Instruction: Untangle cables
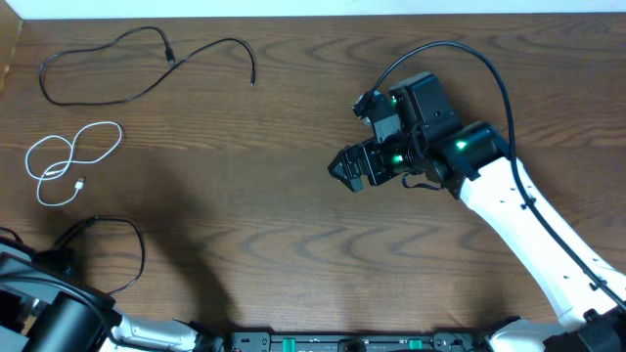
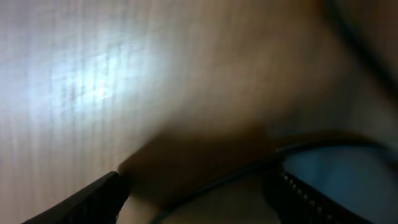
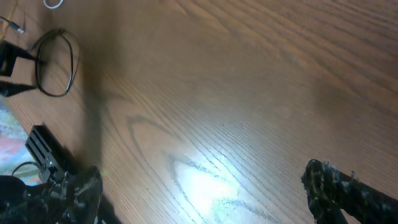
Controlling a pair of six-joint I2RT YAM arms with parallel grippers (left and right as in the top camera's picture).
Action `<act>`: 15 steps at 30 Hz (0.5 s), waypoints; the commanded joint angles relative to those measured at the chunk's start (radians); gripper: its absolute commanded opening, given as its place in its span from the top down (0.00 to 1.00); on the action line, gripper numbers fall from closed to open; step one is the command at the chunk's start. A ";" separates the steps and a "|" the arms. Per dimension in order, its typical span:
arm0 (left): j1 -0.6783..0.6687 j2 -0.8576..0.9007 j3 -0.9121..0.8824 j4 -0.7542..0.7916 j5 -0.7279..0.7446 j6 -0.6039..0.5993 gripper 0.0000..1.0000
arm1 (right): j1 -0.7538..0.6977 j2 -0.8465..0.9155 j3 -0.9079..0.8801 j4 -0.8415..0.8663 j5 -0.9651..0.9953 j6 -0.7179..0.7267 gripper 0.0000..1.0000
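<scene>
Below the white cable [image 1: 73,154], a looped black cable [image 1: 140,249] lies by the left gripper [image 2: 199,183], whose fingers stand apart with a blurred strand between them, unpinched. Above the white cable, separate from it, lies a long black cable [image 1: 171,59]. Well right of the white cable, the right gripper [image 1: 340,168] hangs wide open over the table [image 1: 293,244].

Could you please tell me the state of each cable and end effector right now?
Top black cable: loose, lying apart from the others.
White cable: loose figure-eight, free of both black ones.
Bottom black cable: single loop, beside the left arm.
Left end effector: open, clamping nothing.
Right end effector: open, empty.
</scene>
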State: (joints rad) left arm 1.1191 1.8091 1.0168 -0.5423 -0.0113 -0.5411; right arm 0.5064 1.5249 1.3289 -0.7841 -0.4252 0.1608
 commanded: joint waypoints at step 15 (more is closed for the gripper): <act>-0.003 0.017 -0.080 0.057 0.183 0.051 0.67 | 0.006 -0.006 -0.002 0.018 0.001 0.007 0.01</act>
State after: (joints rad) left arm 1.1229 1.7859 0.9829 -0.4904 0.0353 -0.4931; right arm 0.5064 1.5249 1.3289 -0.7654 -0.4252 0.1612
